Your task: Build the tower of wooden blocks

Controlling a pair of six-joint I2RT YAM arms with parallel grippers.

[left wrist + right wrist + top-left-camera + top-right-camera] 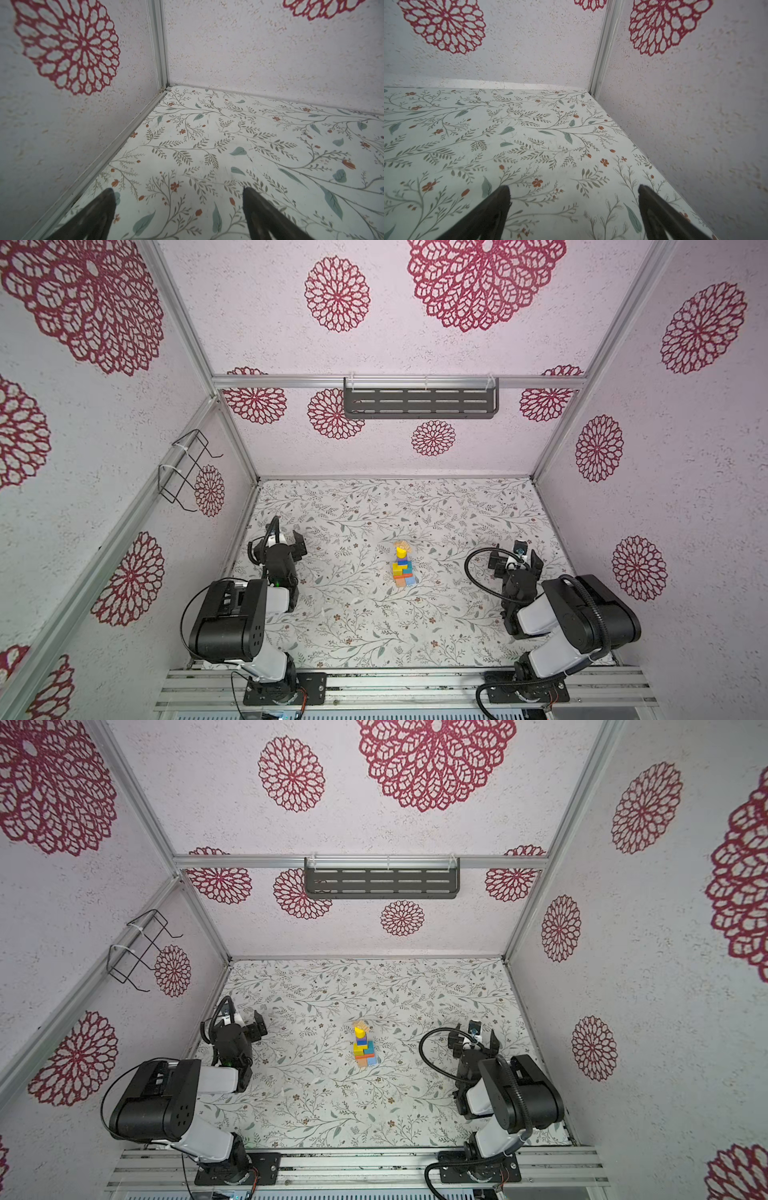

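Wood block tower (402, 566) is standing at bench (353, 626) centre. You are resting left claw (178, 191) at its nine o'clock, right claw (574, 188) at three, both wide, empty; be steering clear of it.

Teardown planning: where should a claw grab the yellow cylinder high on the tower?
Pinch the yellow cylinder across its round sides, descending from above: it sits high on the narrow wood block tower, so a sideways push could topple it.
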